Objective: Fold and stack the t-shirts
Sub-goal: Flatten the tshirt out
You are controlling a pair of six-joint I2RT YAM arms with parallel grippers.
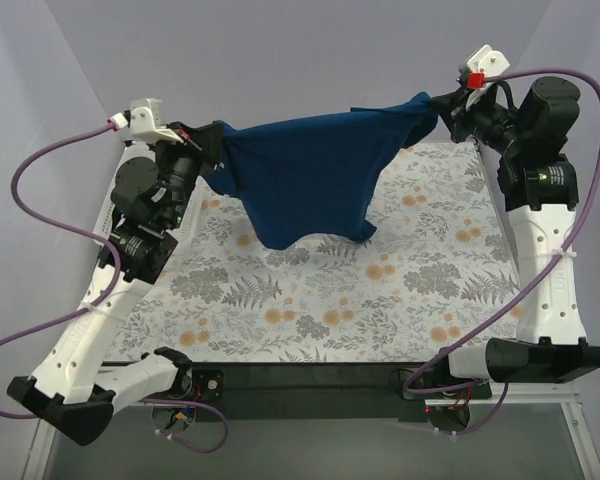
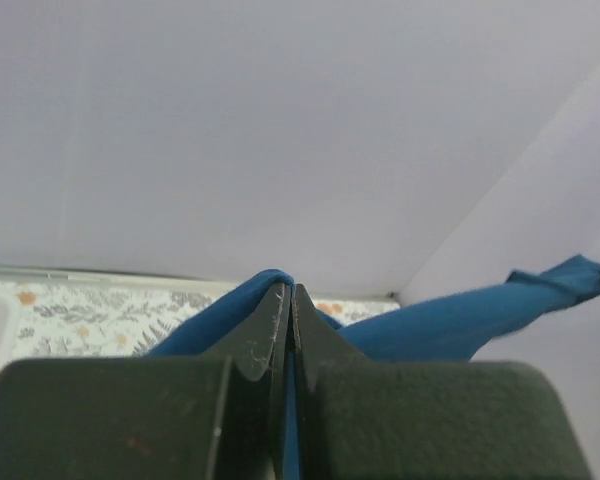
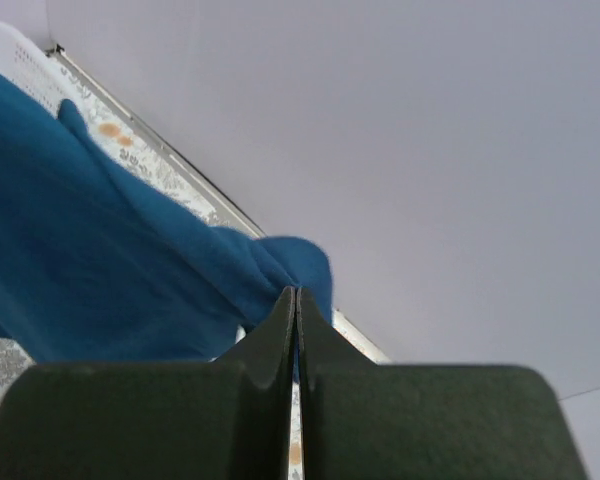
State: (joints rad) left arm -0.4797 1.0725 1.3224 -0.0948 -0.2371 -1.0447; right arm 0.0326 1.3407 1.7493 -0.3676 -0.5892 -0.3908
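A dark blue t-shirt (image 1: 310,170) hangs stretched in the air between my two grippers, above the far half of the table. Its lower edge droops close to the floral cloth; I cannot tell if it touches. My left gripper (image 1: 216,140) is shut on the shirt's left end, and the left wrist view shows blue cloth (image 2: 430,325) pinched between the shut gripper (image 2: 288,290). My right gripper (image 1: 442,102) is shut on the shirt's right end. The right wrist view shows the cloth (image 3: 110,270) bunched at the shut gripper (image 3: 296,292).
The table is covered by a floral cloth (image 1: 360,300) with grey ferns and orange flowers. Lilac walls enclose the far side and both sides. A white basket rim (image 3: 10,45) shows at the far left in the right wrist view. Purple cables loop beside both arms.
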